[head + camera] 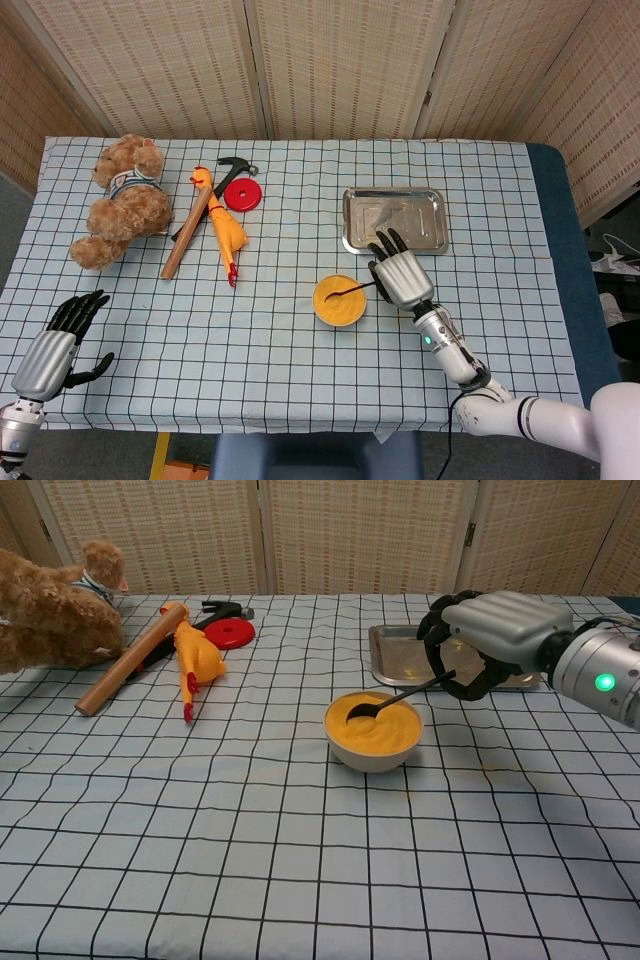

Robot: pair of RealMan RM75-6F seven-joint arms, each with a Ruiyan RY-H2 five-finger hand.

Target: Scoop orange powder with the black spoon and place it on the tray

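A white bowl (pixel 339 301) (pixel 373 733) of orange powder sits mid-table. My right hand (pixel 402 275) (pixel 491 640) holds the black spoon (pixel 354 291) (pixel 395 698) by its handle, just right of the bowl. The spoon's bowl end dips into the powder surface. Behind the hand lies the empty metal tray (pixel 394 220) (pixel 392 640). My left hand (pixel 50 350) hangs open at the table's near left corner, seen only in the head view.
On the left side lie a teddy bear (pixel 120 200), a wooden stick (pixel 188 233), a yellow rubber chicken (pixel 223 232), a hammer (pixel 228 170) and a red disc (pixel 243 195).
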